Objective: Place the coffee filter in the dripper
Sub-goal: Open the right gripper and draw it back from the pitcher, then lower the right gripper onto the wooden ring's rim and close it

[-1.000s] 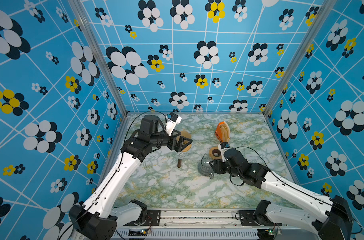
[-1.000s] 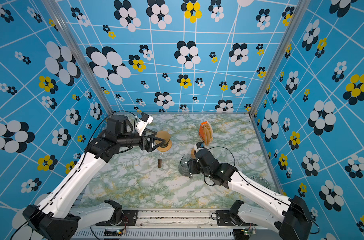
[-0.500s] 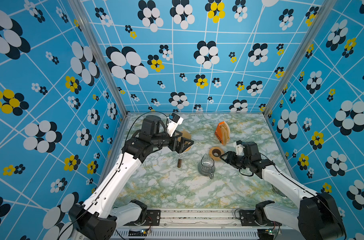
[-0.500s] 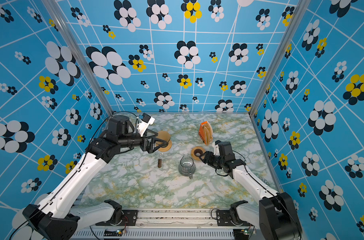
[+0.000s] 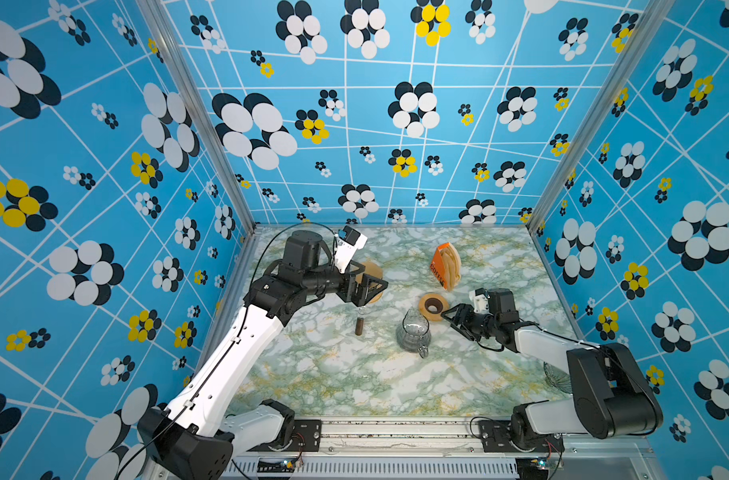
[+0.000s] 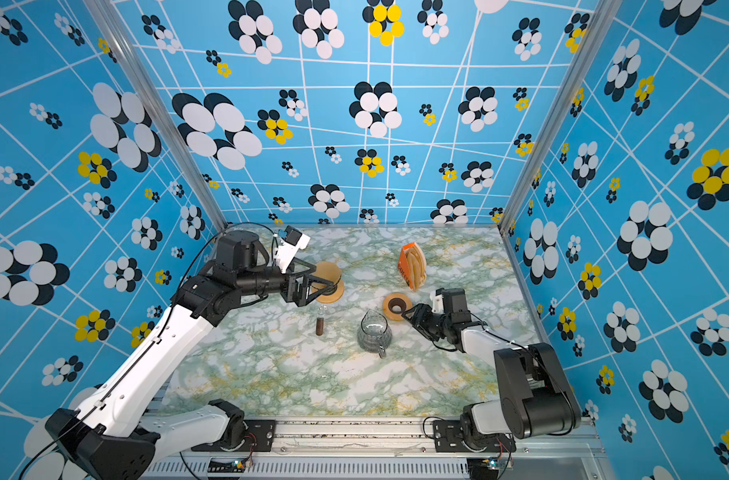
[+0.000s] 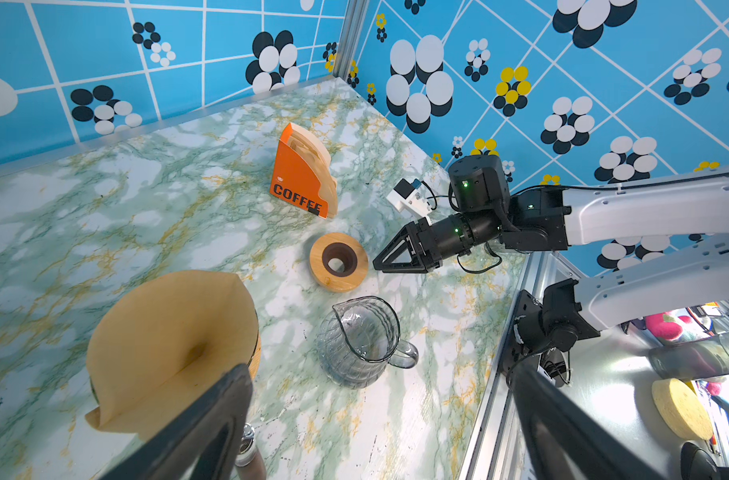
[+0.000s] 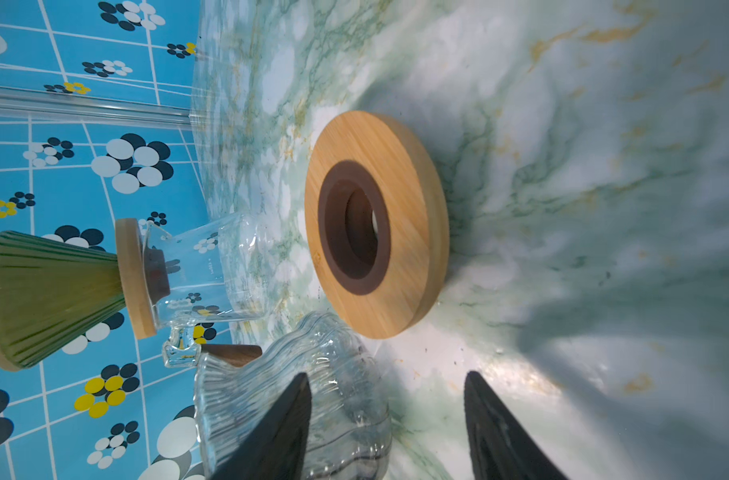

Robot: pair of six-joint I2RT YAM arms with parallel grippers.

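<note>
The brown paper coffee filter sits opened in the glass dripper, whose wooden collar rests on a clear glass stand at the back left of the table. My left gripper is wide open beside the filter; one finger stands in front of the paper and nothing is held. My right gripper is open and empty, low over the table, pointing at a wooden ring.
A ribbed glass carafe stands mid-table, close to the right fingers. A small bottle of brown grounds is near the dripper. An orange filter holder stands at the back.
The right arm has swung out to the right, away from above the carafe, and its gripper now points at the wooden ring from the right. The left gripper has barely moved.
</note>
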